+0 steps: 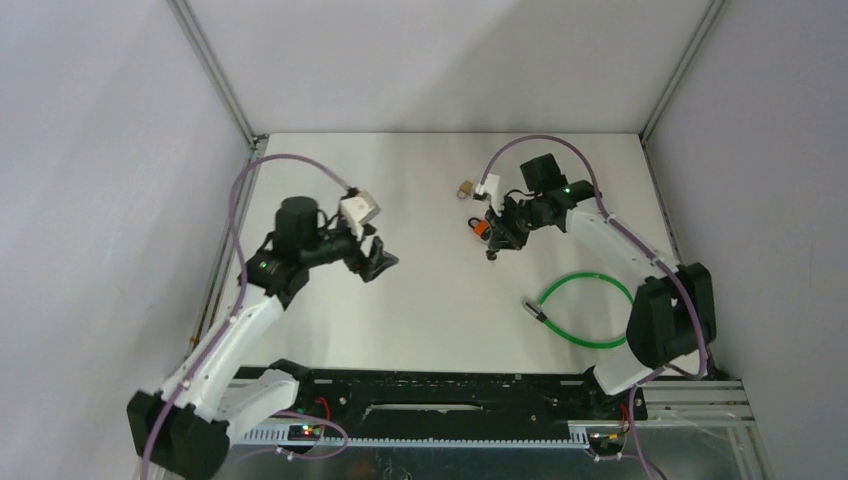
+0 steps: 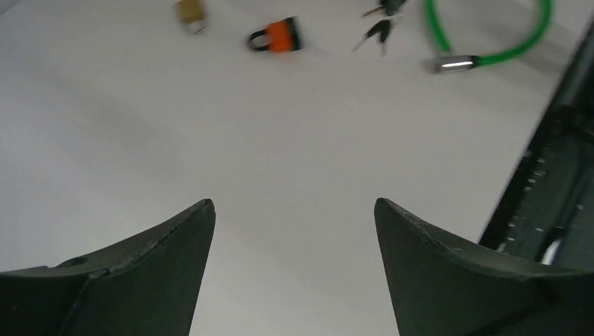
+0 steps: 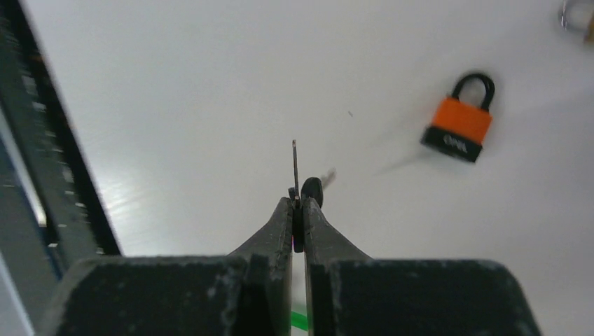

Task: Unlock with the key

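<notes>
An orange padlock (image 1: 480, 227) with a black shackle lies on the white table; it also shows in the right wrist view (image 3: 459, 119) and the left wrist view (image 2: 277, 36). My right gripper (image 3: 297, 203) is shut on the black head of a key (image 3: 295, 164), whose thin blade sticks out forward. A second key (image 3: 312, 187) hangs beside it. In the top view the right gripper (image 1: 496, 243) hovers just in front of the padlock. My left gripper (image 2: 294, 206) is open and empty, off to the left (image 1: 378, 262).
A small brass padlock (image 1: 466, 188) lies behind the orange one. A green cable lock (image 1: 590, 312) with a metal end (image 1: 534, 310) lies near the right arm's base. The black rail (image 1: 450, 385) runs along the near edge.
</notes>
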Controlling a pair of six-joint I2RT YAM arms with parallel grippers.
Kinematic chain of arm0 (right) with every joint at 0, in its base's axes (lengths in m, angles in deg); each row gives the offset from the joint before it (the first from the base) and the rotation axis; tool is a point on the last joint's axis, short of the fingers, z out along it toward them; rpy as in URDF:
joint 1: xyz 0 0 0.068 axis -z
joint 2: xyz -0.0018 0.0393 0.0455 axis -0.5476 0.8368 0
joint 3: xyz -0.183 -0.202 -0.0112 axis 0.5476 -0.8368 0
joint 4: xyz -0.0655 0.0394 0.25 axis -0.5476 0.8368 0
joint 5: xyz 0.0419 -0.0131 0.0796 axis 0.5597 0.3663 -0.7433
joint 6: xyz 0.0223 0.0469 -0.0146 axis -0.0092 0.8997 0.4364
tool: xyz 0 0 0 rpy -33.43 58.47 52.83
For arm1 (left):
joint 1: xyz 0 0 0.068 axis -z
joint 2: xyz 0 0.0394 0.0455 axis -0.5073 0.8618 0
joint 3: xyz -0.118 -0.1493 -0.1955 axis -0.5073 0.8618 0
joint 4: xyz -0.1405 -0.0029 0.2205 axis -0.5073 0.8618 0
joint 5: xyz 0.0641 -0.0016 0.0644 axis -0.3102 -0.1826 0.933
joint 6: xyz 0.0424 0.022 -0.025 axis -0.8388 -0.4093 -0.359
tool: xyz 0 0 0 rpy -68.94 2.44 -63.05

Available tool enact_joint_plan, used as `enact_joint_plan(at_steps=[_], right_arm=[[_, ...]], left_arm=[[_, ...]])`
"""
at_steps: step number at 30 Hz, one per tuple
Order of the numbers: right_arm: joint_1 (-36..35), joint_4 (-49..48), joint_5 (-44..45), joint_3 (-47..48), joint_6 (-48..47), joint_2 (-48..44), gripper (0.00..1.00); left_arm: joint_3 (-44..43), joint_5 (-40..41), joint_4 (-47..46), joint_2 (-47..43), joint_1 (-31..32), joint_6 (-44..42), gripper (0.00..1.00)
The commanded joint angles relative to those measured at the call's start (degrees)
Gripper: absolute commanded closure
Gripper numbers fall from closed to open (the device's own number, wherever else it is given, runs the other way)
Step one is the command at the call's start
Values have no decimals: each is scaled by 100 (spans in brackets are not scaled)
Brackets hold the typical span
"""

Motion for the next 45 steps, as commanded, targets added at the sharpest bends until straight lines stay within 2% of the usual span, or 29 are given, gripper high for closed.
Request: enact_joint_plan(at_steps=[1,9,14,23,29,38,45], right_arm=[[-48,133,-1418,227,387,-625,100],[-133,357,-2716,224,379,-1143,100],[-110,386,-3212,220,427,-1248,100],[73,471,-3829,226,439,-1093,100],[117,555,-3862,227,372,-1000,100],[131,566,-3830,226,368,-918,100],[156,601,-3853,225,352,-863,100]], left_arm=[[-1085,-206,151,737,896,-320,13],[-2664,-804,460,2361,1887,253,24],[-3070,-1380,355,2932,2114,796,35],[-3057,-1543,352,3067,2314,726,44],[-3083,-1554,316,3099,2334,676,52],[-3257,-1531,386,3158,2457,658,56],[-3509,-1479,652,3319,2621,482,69]])
